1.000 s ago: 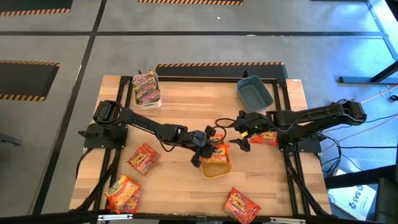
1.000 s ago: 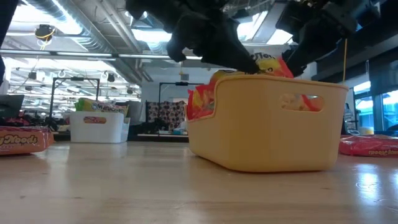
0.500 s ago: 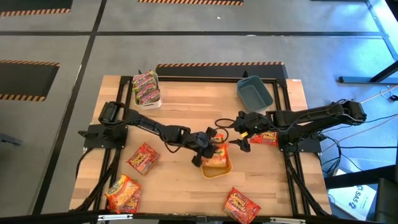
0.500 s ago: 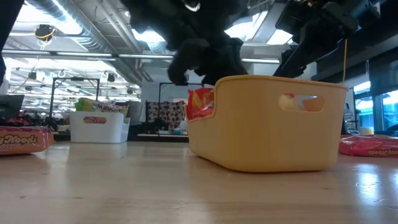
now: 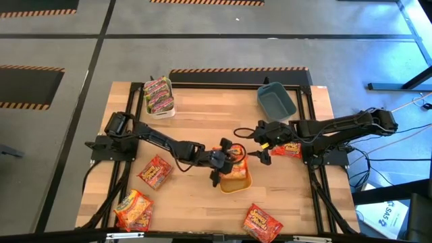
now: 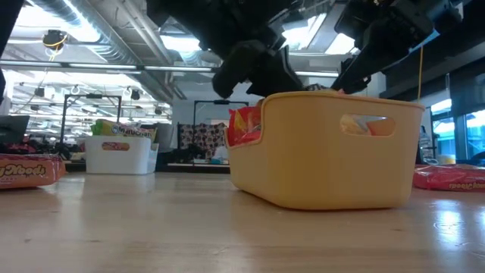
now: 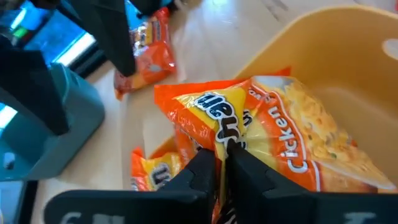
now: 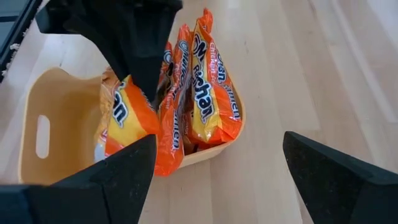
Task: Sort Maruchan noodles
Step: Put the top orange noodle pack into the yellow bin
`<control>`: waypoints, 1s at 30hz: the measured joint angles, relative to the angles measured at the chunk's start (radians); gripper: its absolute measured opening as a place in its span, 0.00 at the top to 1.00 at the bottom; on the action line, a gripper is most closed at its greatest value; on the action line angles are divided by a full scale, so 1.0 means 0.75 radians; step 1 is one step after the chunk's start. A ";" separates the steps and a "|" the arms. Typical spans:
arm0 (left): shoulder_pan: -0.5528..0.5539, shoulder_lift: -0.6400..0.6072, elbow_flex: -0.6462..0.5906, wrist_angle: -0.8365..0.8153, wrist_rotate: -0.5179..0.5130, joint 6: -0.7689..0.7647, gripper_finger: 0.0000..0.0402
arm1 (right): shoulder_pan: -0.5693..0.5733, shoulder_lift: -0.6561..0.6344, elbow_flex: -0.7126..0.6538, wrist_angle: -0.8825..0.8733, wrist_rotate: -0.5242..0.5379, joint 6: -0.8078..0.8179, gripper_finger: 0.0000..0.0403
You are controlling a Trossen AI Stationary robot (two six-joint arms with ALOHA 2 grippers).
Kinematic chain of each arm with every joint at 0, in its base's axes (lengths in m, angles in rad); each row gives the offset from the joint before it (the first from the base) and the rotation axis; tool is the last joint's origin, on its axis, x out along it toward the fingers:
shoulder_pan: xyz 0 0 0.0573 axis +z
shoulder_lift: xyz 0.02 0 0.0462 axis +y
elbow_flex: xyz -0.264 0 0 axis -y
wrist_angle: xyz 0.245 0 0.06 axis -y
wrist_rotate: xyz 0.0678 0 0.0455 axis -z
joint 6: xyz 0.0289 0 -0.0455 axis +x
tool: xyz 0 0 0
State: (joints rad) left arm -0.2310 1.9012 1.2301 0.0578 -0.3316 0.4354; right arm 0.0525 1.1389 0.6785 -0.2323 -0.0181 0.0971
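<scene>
Hovering over the yellow bin (image 5: 235, 183) near the middle of the worktop (image 5: 202, 115), the left end effector (image 7: 219, 163) is seen clamped on the edge of an orange-yellow noodle packet (image 7: 280, 140), which is held inside the bin beside other orange packets (image 8: 208, 93). The right end effector (image 8: 214, 171) is held just beside the bin with its fingers spread wide. Red packets (image 5: 154, 171) are scattered on the worktop, and green-pink packets (image 5: 158, 94) are seen in the white bin (image 5: 163, 112).
</scene>
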 joint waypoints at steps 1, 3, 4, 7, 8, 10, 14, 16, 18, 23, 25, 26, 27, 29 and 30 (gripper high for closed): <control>0.000 0.000 0.000 0.014 -0.001 0.016 0.91 | 0.000 0.000 0.000 -0.001 -0.002 0.000 0.18; 0.000 0.000 0.000 0.030 -0.001 0.053 0.90 | 0.000 -0.001 0.000 -0.001 -0.001 -0.001 0.18; -0.001 0.000 0.000 0.031 -0.004 0.058 0.91 | 0.000 0.000 0.000 -0.001 -0.001 -0.003 0.18; -0.002 0.000 0.000 0.041 -0.038 0.062 0.96 | 0.000 -0.001 0.000 0.005 -0.005 -0.003 0.18; -0.001 0.000 0.000 0.042 -0.070 0.063 0.98 | 0.000 -0.004 0.001 0.006 -0.015 0.001 0.18; -0.003 0.000 0.000 0.042 -0.133 0.067 0.99 | 0.002 -0.016 0.013 0.006 -0.037 0.027 0.18; -0.010 0.000 0.000 0.043 -0.165 0.066 0.99 | 0.088 -0.045 0.029 0.012 -0.045 0.081 0.18; -0.011 0.000 0.000 0.044 -0.166 0.066 0.99 | 0.165 -0.046 0.027 0.060 -0.032 0.106 0.19; -0.010 0.000 0.000 0.056 -0.173 0.065 0.99 | 0.253 -0.020 0.023 0.136 0.004 0.108 0.23; -0.010 0.000 0.000 0.093 -0.174 0.065 0.98 | 0.424 0.135 0.018 0.217 0.184 0.032 0.45; -0.010 0.000 0.000 0.094 -0.174 0.064 0.98 | 0.457 0.221 0.018 0.270 0.238 -0.023 0.57; -0.010 0.000 0.000 0.095 -0.174 0.063 0.98 | 0.466 0.268 0.018 0.310 0.251 -0.054 0.63; -0.010 0.000 0.000 0.098 -0.173 0.063 0.98 | 0.467 0.307 0.018 0.345 0.270 -0.089 0.69; -0.010 0.000 0.000 0.104 -0.173 0.063 0.99 | 0.466 0.377 0.020 0.390 0.293 -0.151 0.80; -0.009 0.000 0.000 0.106 -0.173 0.063 0.99 | 0.462 0.405 0.021 0.410 0.306 -0.186 0.85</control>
State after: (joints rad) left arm -0.2379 1.9011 1.2301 0.1371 -0.4614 0.4828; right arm 0.3988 1.4426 0.6941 0.0751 0.2114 -0.0428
